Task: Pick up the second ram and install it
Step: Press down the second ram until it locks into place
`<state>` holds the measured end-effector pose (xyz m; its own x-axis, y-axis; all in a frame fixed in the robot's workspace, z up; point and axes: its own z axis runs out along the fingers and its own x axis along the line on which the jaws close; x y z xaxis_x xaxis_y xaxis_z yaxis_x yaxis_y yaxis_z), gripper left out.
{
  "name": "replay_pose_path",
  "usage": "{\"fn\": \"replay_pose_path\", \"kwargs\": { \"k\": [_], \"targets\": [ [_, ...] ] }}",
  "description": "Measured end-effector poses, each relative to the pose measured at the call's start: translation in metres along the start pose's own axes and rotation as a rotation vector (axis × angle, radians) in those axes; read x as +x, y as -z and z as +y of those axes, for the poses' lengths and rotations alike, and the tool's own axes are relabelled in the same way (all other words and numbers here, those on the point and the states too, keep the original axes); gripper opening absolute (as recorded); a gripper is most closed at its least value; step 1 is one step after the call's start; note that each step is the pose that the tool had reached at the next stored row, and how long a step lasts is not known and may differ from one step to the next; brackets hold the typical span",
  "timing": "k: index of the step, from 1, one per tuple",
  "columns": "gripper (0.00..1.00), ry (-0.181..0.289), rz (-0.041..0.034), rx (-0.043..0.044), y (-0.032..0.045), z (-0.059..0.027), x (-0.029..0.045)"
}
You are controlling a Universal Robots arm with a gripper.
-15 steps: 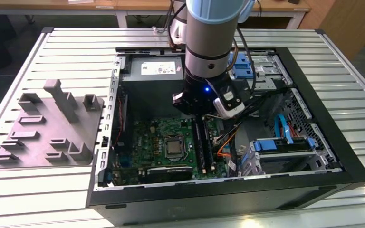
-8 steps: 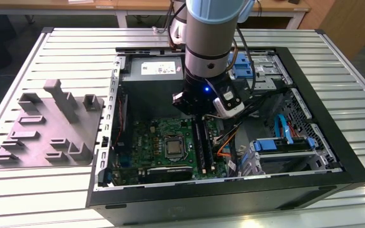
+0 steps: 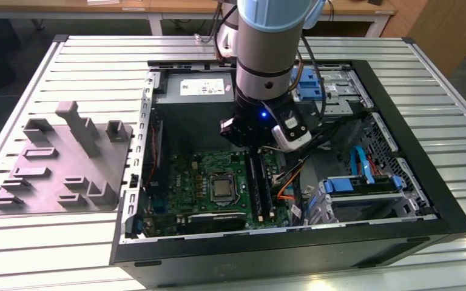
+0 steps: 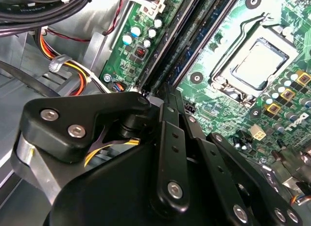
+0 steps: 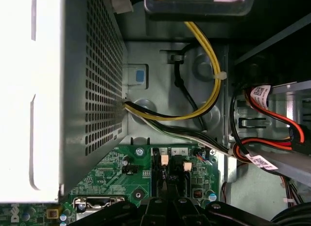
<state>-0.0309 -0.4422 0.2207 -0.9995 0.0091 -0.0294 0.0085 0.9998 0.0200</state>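
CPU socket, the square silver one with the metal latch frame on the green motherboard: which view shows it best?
The second wrist view: the square silver CPU socket lies close and unobstructed, frame and lever visible. In the exterior view it is small, left of the black RAM slots. The first wrist view catches only an edge of its frame.

**Open computer case on a slatted worktop**

The black computer case (image 3: pixel 395 182) lies open on the metal worktop (image 3: pixel 95 54). Inside, a green motherboard (image 3: pixel 192 182) carries a silver processor socket (image 3: pixel 219 187). Blue drive brackets (image 3: pixel 363 185) sit toward the exterior view's right. A grey moulded fixture (image 3: pixel 63 160) rests left of the case.
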Motion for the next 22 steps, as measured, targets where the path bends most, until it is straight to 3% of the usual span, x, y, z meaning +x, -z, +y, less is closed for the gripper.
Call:
{"fn": "replay_pose_path", "kwargs": {
  "k": [22],
  "targets": [
    [0.10, 0.000, 0.0000, 0.0000, -0.0040, -0.0001, 0.0002]
  ]
}}
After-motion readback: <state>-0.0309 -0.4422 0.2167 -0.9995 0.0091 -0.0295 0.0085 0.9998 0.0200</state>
